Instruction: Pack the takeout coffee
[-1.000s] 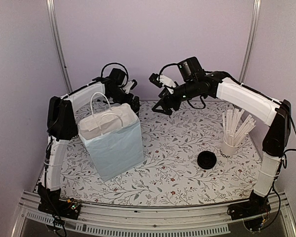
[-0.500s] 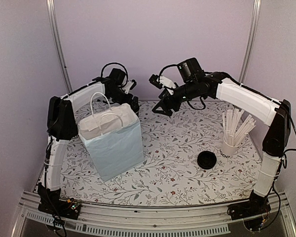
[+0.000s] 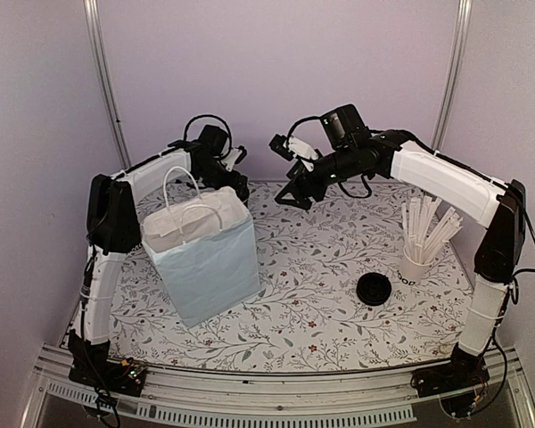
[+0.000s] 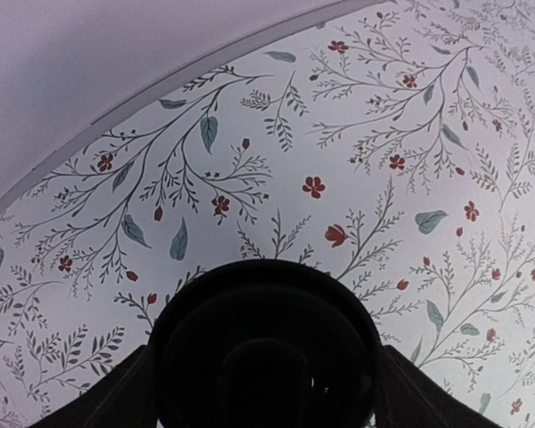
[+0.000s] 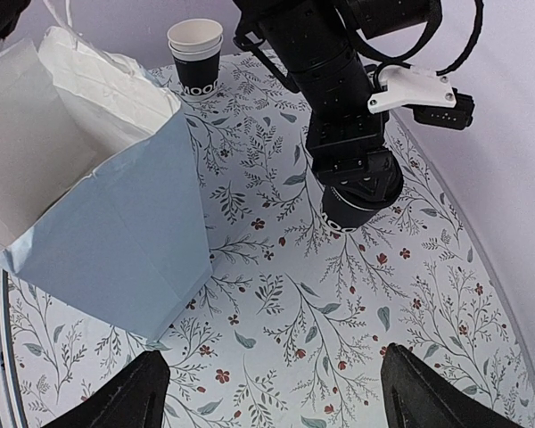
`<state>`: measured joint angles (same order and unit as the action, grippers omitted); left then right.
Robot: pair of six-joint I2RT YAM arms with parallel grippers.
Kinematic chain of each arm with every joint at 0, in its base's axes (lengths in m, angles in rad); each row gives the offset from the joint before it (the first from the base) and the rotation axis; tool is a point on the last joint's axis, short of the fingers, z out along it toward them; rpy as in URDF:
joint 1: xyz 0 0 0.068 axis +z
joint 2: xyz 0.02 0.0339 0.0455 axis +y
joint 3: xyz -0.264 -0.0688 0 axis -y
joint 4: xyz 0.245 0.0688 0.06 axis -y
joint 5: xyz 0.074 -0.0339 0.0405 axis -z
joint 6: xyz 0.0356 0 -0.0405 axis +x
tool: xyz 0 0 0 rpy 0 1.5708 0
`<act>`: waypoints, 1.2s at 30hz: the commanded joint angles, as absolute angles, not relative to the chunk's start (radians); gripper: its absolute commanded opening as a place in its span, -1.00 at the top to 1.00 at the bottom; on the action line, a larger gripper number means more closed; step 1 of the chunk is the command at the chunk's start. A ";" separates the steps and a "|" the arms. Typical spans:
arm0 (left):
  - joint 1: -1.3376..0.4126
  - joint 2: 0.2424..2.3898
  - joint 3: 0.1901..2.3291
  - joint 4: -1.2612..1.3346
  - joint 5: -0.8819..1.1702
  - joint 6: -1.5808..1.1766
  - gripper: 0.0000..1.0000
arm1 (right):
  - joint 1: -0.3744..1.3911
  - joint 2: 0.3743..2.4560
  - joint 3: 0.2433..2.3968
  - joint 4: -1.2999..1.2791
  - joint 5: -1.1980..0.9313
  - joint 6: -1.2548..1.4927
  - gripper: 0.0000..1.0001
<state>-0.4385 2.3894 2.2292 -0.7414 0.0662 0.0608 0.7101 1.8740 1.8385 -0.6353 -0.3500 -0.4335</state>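
- Far left, the pale-blue paper bag point(image 3: 205, 263) stands upright on the floral table cover point(image 3: 321, 259). Its mouth gapes open and its white handles stick up.
- Beyond the bag in the right wrist view, there's a stack of nested black cups point(image 5: 196, 53), white inside, with lettering on the side.
- Now the left gripper point(image 3: 239, 189), reaching in behind the bag at the far edge of the table. It's right over the takeout coffee cup point(image 4: 263, 348), a small black paper cup that looks to be sitting on the cover, outside the bag.
- From the left wrist the cup's top reads dark all over. Whether that's a lid or something else, I can't tell.
- The left jaws stand wide, one finger point(image 4: 116, 397) on each side of the cup and right up against its wall. Whether they're actually pressing it, I can't tell.
- Moving right, the right gripper point(image 5: 272, 374) hovers above the cover near the left one, pointing toward it. Its jaws are spread wide with nothing between them.
- Further right, a round black plastic lid point(image 3: 374, 290) lies flat on the cover, well apart from the coffee cup.
- Just beside the lid, on its right, stands the white cup of wooden stirrers point(image 3: 416, 263), sticks fanned out.
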 commanded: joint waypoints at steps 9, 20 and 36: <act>-0.429 2.290 2.298 -0.746 0.080 0.063 -0.50 | 0.706 1.850 1.824 -0.640 -0.340 -0.435 -0.70; -0.475 2.042 2.375 -0.689 0.163 0.063 -0.51 | 0.652 1.751 1.817 -0.641 -0.266 -0.466 -0.71; -0.897 1.902 2.230 -0.878 0.085 0.123 -0.50 | 0.327 1.512 1.727 -0.669 -0.388 -0.431 -0.71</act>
<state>-0.8314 1.9057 2.2711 -0.7883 0.0925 0.1055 0.3599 1.5616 1.7496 -0.6495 -0.3340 -0.4488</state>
